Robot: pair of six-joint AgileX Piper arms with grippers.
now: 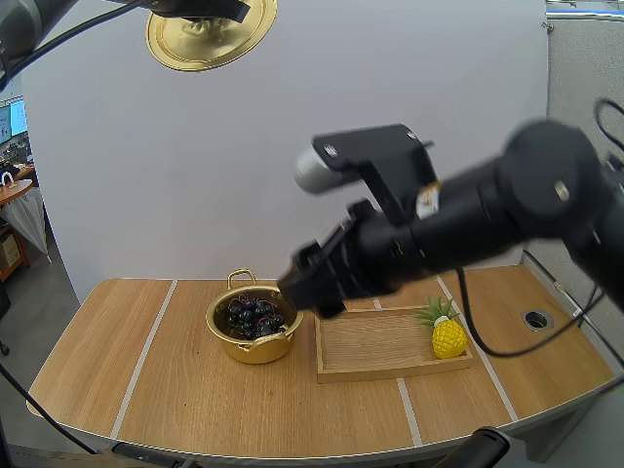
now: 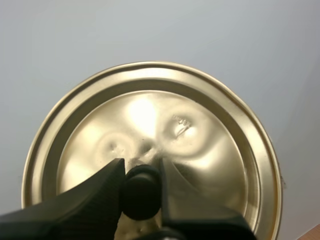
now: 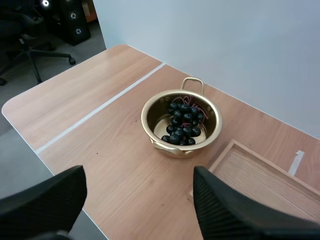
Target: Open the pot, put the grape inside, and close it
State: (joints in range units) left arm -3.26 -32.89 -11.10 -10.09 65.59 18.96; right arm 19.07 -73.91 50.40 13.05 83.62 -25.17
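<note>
Grapes are lying inside the open pot on the counter, so opening and loading look done. Right tool is hovering near the pot, fingers spread, carrying nothing. Left tool is pinching the lid by its black knob, holding it high above the counter; closing is remaining.

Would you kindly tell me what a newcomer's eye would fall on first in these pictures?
The gold lid stands out most, held high above the table by the left gripper, which pinches its black knob. Below, the open pot on the table holds dark grapes, with the right gripper open above the table near it. A small yellow pineapple stands in the wooden tray beside the pot.
</note>
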